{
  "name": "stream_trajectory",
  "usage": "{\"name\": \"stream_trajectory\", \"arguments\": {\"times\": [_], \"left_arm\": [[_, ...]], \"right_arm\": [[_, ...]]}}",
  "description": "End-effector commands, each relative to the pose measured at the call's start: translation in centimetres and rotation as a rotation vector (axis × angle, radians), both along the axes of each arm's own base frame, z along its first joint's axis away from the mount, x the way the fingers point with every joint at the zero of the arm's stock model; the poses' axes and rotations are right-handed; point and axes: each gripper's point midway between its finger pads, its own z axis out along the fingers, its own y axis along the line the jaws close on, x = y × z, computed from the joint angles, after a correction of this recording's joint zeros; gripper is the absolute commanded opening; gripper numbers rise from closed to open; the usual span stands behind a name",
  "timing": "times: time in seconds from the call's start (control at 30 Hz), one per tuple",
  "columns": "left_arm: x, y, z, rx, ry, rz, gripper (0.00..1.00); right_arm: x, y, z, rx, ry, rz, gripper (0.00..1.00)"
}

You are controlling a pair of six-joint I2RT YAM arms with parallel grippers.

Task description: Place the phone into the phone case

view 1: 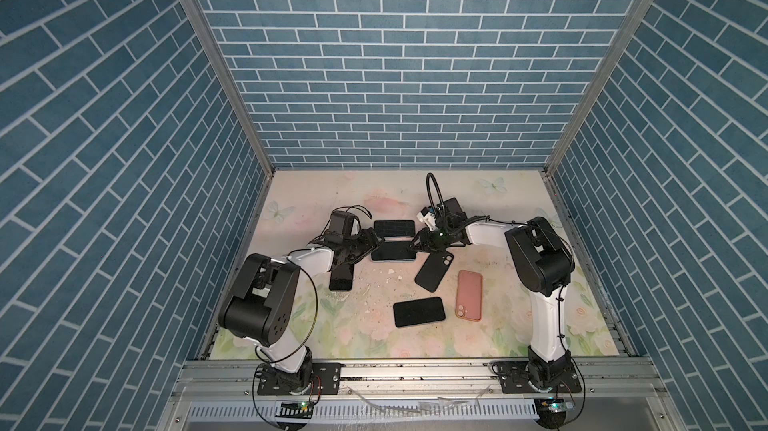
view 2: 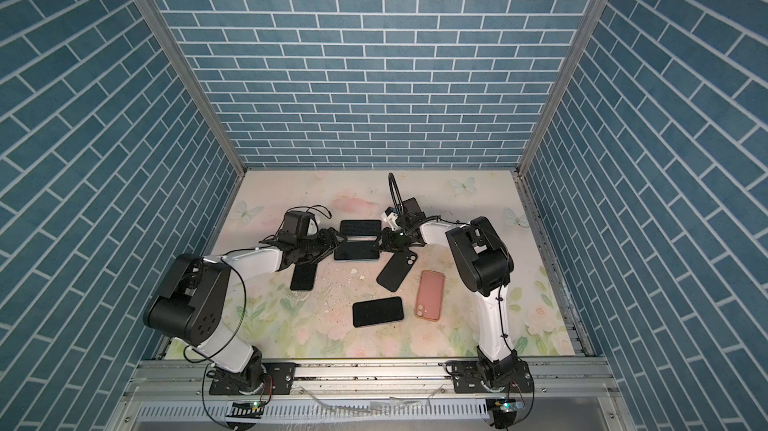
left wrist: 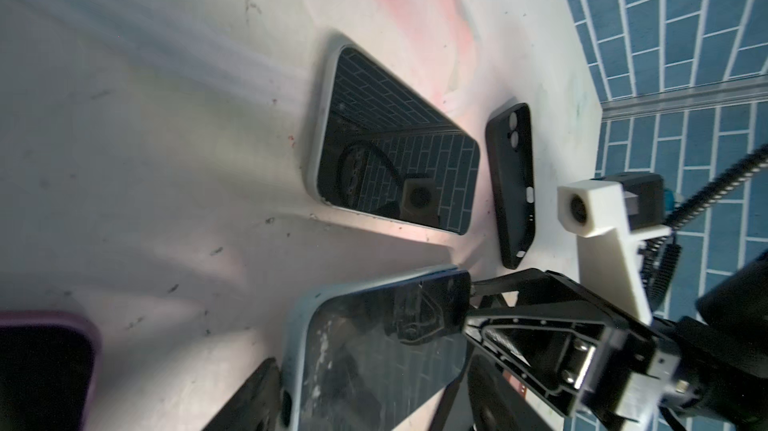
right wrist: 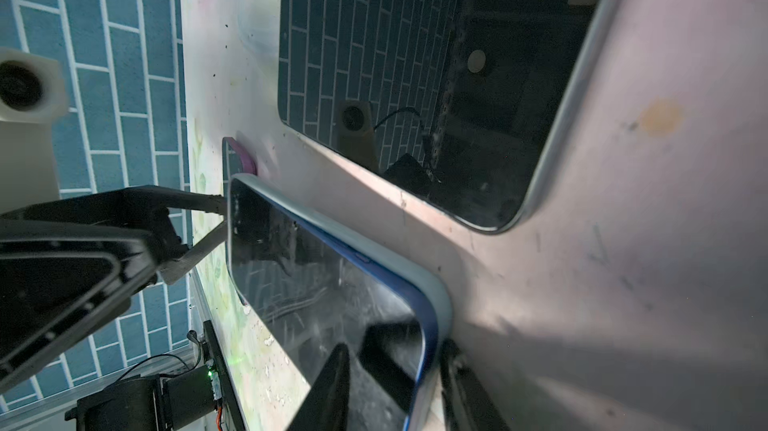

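Observation:
The phone [view 1: 393,251] [view 2: 356,251], its dark screen up, lies in a light blue phone case [left wrist: 296,345] mid-table. Its blue edge [right wrist: 428,337] rides above the case rim [right wrist: 442,296] at the right end. My left gripper [view 1: 374,245] [left wrist: 374,360] is at the left end with its jaws wide on either side of the cased phone. One finger [left wrist: 257,395] is against the rim, and a strip of table shows beside the other. My right gripper [view 1: 413,245] [right wrist: 395,345] straddles the right end, one finger [right wrist: 328,387] over the screen and one [right wrist: 461,391] outside the rim. Whether it clamps is unclear.
Another phone [view 1: 394,227] lies just behind. A black case [view 1: 434,270], a pink case [view 1: 469,295] and a black phone [view 1: 419,311] lie nearer the front. A phone in a purple case [view 1: 341,279] sits under my left arm. White crumbs [view 1: 390,273] dot the mat.

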Motion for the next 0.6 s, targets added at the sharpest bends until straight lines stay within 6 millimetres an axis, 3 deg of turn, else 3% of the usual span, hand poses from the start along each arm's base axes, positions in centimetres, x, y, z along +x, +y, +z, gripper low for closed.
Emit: {"name": "stream_trajectory", "arguments": {"times": [0.0,0.23,0.43,0.57], "left_arm": [[-0.5,-3.3,3.9,-0.131,-0.098,-0.128,0.72],[-0.5,-4.1,4.3,-0.164,-0.123,-0.138,0.65],[-1.0,-5.3,3.5,-0.163,-0.095,-0.174,0.6],[-1.2,-5.0,2.4,-0.133,-0.06,-0.159,0.52]], "right_arm": [[-3.3,-0.3,-3.6,-0.064,0.104,0.035,0.37],[-3.3,-0.4,-3.7,-0.062,0.102,0.027,0.37],[-3.3,-0.4,-3.8,-0.057,0.103,0.022,0.37],[-3.2,-0.5,-3.7,-0.056,0.096,0.019,0.37]]}}
